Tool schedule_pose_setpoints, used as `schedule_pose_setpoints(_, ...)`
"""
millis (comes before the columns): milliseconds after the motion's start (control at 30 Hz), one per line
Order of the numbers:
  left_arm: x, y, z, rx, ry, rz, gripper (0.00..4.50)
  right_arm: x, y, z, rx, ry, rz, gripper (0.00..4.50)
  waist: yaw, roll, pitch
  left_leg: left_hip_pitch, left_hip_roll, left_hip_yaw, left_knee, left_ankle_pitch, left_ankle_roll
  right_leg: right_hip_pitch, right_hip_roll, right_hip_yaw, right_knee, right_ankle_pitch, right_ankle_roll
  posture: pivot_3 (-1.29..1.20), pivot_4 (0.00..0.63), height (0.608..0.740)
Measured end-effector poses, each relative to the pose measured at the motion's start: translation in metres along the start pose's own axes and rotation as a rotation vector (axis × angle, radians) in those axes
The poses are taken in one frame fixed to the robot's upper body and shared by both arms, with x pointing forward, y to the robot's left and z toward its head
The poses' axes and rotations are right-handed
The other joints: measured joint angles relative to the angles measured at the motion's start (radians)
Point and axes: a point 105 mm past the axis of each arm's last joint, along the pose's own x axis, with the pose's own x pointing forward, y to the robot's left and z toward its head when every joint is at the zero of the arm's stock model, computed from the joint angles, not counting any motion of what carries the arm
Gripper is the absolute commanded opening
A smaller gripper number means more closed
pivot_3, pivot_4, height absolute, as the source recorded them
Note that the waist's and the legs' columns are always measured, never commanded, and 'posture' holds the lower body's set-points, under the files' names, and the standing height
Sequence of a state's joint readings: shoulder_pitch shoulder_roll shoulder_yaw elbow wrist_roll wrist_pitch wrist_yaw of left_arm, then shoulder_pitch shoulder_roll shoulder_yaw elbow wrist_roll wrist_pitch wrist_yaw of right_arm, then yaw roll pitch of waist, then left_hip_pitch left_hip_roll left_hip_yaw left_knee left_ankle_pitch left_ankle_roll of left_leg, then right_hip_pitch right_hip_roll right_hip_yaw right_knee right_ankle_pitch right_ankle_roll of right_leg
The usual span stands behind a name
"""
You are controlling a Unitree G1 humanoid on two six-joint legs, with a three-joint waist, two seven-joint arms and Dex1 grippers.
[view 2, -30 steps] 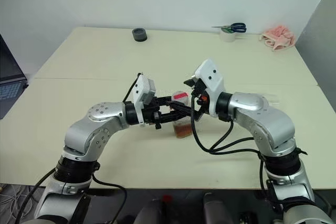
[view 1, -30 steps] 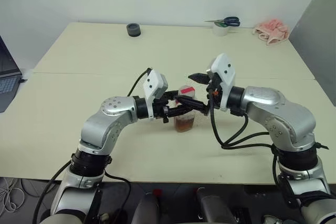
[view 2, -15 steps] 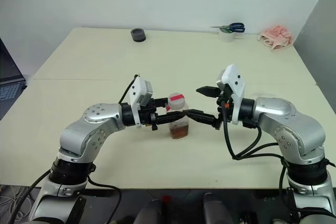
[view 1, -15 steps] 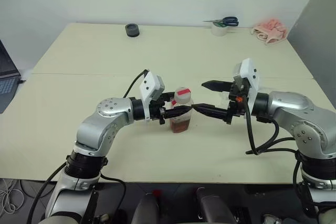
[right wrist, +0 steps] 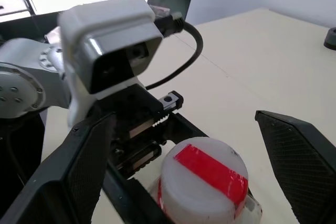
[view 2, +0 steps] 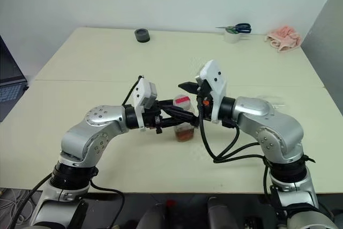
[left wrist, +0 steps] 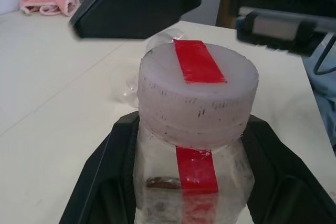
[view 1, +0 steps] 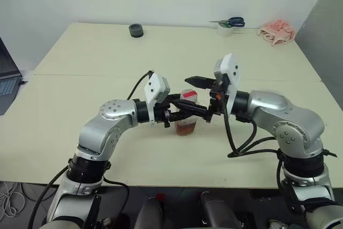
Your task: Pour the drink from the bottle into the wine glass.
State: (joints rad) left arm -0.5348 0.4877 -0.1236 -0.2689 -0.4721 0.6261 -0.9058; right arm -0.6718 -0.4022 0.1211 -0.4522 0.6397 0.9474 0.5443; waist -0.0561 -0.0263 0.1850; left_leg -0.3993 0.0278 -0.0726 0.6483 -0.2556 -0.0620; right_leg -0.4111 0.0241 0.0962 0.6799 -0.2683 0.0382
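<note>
Cream tabletop (view 1: 80, 52) carried the bottle (view 1: 187, 112) at its centre, both grippers meeting over it.
Left gripper (view 1: 179, 112) pinched the bottle below its white, red-taped cap (left wrist: 198, 95); right gripper (view 1: 201, 97), at three o'clock, stood spread around that cap.

Both arms wear rounded silver-grey shells with black joint rings; white camera housings cap the wrists, black cables loop alongside, and each tool has two black textured fingers (right wrist: 89, 166)
</note>
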Motion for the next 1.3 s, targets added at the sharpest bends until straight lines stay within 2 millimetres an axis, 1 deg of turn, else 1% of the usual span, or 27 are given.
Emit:
schedule_pose_setpoints(167,0.003,-0.004,0.008,0.024,-0.004,-0.018,2.17,0.007,-0.013,-0.001,0.024,-0.01,-0.072,4.5,0.0,0.0,0.0,0.0,0.0,0.0,0.0,0.0,0.0,0.0,0.0,0.0,0.0,0.0,0.0,0.0,0.15,0.74)
schedule_pose_setpoints(333,0.0,-0.003,0.009,0.03,0.002,-0.008,2.17,0.009,-0.013,0.0,0.029,-0.015,-0.073,4.5,0.0,0.0,0.0,0.0,0.0,0.0,-0.001,0.0,0.0,0.0,0.0,0.0,0.0,0.0,0.0,0.0,0.15,0.74)
schedule_pose_setpoints(467,0.001,-0.005,0.008,0.029,0.003,-0.013,2.17,0.007,-0.013,-0.001,0.022,-0.005,-0.061,4.5,0.0,0.0,0.0,0.0,0.0,0.0,0.0,0.0,0.0,0.0,0.0,0.0,0.0,0.0,0.0,0.0,0.15,0.74)
schedule_pose_setpoints(633,0.004,-0.009,0.006,0.021,0.005,-0.03,2.17,-0.005,-0.013,-0.003,0.01,0.015,-0.032,4.5,0.0,0.0,0.0,0.0,0.0,0.0,0.0,0.0,0.0,0.0,0.0,0.0,0.0,0.0,0.0,0.0,0.15,0.74)
schedule_pose_setpoints(800,0.002,-0.005,0.005,0.018,0.006,-0.01,2.17,-0.017,-0.016,-0.005,0.018,0.019,-0.03,4.5,0.0,0.0,0.0,0.0,0.0,0.0,0.0,0.0,0.0,0.0,0.0,0.0,0.0,0.0,0.0,0.0,0.15,0.74)
schedule_pose_setpoints(900,0.001,-0.003,0.007,0.02,0.001,0.001,2.17,-0.022,-0.017,-0.003,0.031,0.015,-0.028,4.5,0.0,0.0,0.0,0.0,0.0,0.0,0.0,0.0,0.0,0.0,0.0,0.0,0.0,0.0,0.0,0.0,0.15,0.74)
schedule_pose_setpoints(1033,-0.001,-0.002,0.007,0.022,-0.001,0.005,2.17,-0.032,-0.017,-0.004,0.057,0.016,-0.019,4.5,0.001,0.0,0.0,0.0,0.0,0.0,0.0,0.0,0.0,0.0,0.0,0.0,0.0,0.0,0.0,0.0,0.15,0.74)
schedule_pose_setpoints(1167,-0.002,-0.001,0.005,0.017,0.009,0.01,2.17,-0.043,-0.018,-0.004,0.043,0.026,-0.025,4.5,0.002,0.0,0.0,0.0,0.0,0.0,0.0,0.0,0.0,0.0,0.0,0.0,0.0,0.0,0.0,0.0,0.15,0.74)
schedule_pose_setpoints(1300,-0.002,-0.002,0.004,0.015,0.014,-0.002,2.17,-0.049,-0.018,-0.005,0.045,0.031,-0.025,4.5,0.002,0.0,0.0,0.0,0.0,0.0,0.0,0.0,0.0,0.0,0.0,0.0,0.0,0.0,0.0,0.0,0.15,0.74)
